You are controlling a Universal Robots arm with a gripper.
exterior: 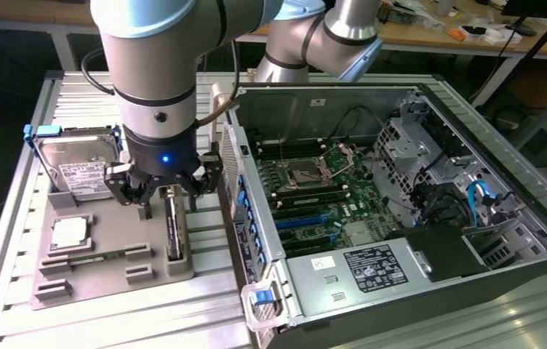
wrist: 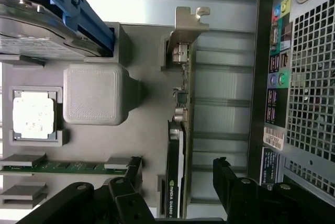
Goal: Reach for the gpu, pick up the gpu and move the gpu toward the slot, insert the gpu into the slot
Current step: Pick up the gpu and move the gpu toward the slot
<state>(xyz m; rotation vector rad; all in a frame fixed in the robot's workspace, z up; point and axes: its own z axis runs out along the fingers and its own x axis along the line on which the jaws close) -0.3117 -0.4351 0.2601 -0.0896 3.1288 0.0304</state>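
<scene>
The gpu (exterior: 174,240) is a thin dark card standing on edge in a slit of the grey holder plate (exterior: 99,280), at the exterior view's left of the open computer case. In the wrist view the gpu (wrist: 177,161) shows edge-on, with its silvery bracket (wrist: 187,25) at the far end. My gripper (exterior: 169,207) hangs open just above the card. Its two black fingers (wrist: 132,174) straddle the card with a gap on each side, and the gripper (wrist: 178,174) touches nothing. The motherboard's expansion slot (exterior: 298,219) lies inside the case.
On the holder plate (wrist: 144,130) also sit a silver hard drive (exterior: 79,166) in a blue bracket (wrist: 78,14), a square processor chip (exterior: 70,231), a memory stick (exterior: 89,258) and a grey block (wrist: 94,96). The case's rear wall (wrist: 298,77) stands close beside the gpu.
</scene>
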